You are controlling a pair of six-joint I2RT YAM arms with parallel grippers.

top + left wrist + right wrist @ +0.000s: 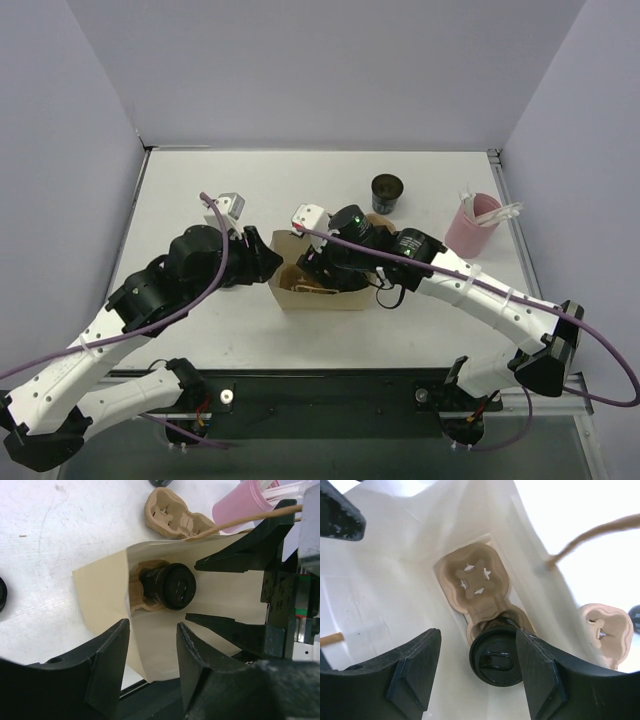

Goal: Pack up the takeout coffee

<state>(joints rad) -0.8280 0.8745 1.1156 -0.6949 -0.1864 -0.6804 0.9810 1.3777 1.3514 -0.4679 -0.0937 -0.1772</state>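
1. The paper bag point(325, 298) stands open near the middle of the white table point(200, 180), between the 2 arms.

2. The coffee cup point(496, 659), closed with a black lid, sits inside the bag in 1 pocket of a 2-pocket pulp cup carrier point(472, 580). The other pocket is empty. The carrier lies on the bag floor, against a side wall.

3. The right gripper point(476, 640) reaches down into the bag mouth. Its jaws are spread, 1 finger on each side of the lid. The finger on the right of the wrist view stands just beside the lid rim, and there is a clear gap at the other finger. No clamping on the cup is visible.

4. The left gripper point(153, 630) is at the left edge of the bag. Its jaws are spread. The near wall of the bag lies in the gap between them, not pinched. Whether either finger touches the paper cannot be told.

5. A second carrier point(175, 517) lies on the table just beyond the bag. A pink cup point(472, 228) holding pale sticks stands to the right, well apart from the bag. A dark cup point(387, 190) stands behind the bag.
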